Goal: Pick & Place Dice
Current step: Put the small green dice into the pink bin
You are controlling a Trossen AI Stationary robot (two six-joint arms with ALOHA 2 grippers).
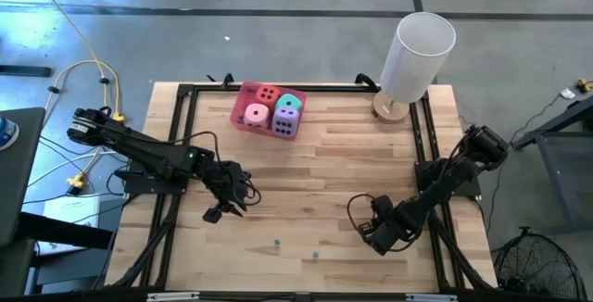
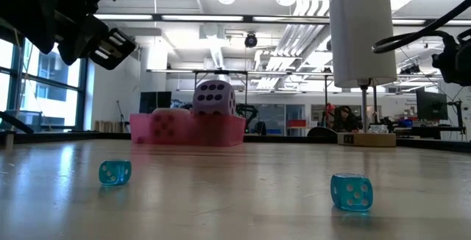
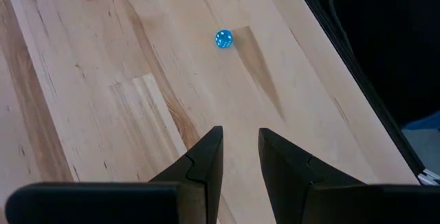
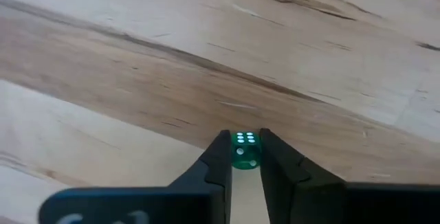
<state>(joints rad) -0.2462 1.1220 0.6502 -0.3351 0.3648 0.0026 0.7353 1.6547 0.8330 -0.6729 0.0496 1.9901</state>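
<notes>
My right gripper points down at the near right of the table, shut on a tiny green die. Two tiny blue dice lie loose on the wood near the front edge; one blue die shows ahead of my left gripper. My left gripper hangs above the left middle of the table, slanting down, narrowly open with nothing between its fingers. A pink tray at the far middle holds red, teal, pink and purple big dice. My right gripper pinches the green die by two opposite side faces between its two fingers, at their free ends. The fingers come from above, pointing down. The die's white-pipped face looks up at the camera. Whether it rests on the wood or is lifted, I cannot tell.
A tall white cylinder on a round wooden base stands at the far right corner. A black frame runs along the table's edges. Bare wood lies between the two arms and in front of the tray.
</notes>
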